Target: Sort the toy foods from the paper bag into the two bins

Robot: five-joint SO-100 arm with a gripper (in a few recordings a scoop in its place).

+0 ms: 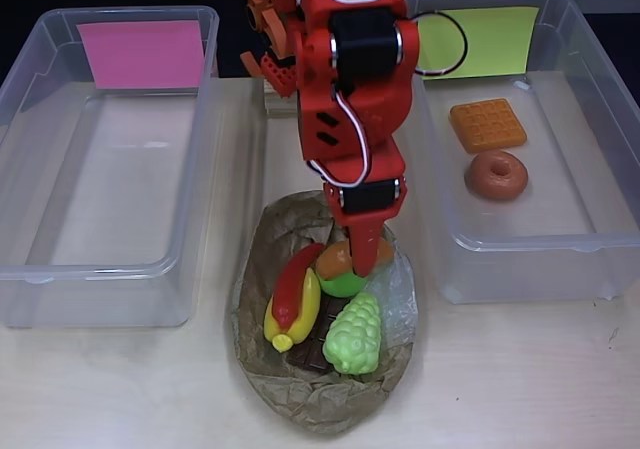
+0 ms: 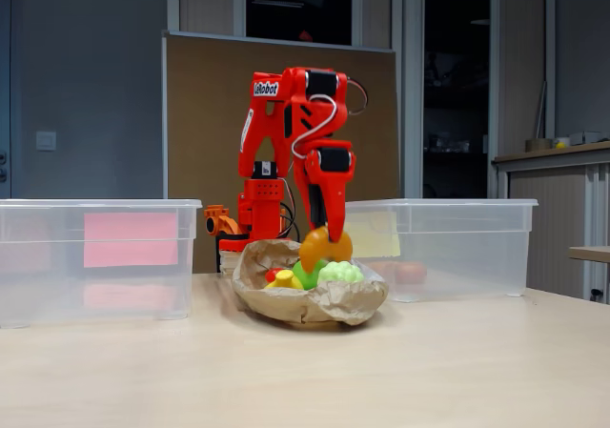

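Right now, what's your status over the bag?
Tool down in the paper bag, shut on orange croissant. Waffle and donut already in the yellow-green bin. Pink bin bare. Nothing blocking.

Overhead view: looks straight down on the table, close in. Fixed view: low, near table height, facing the arm from farther off. Both views cover the paper bag and two bins.
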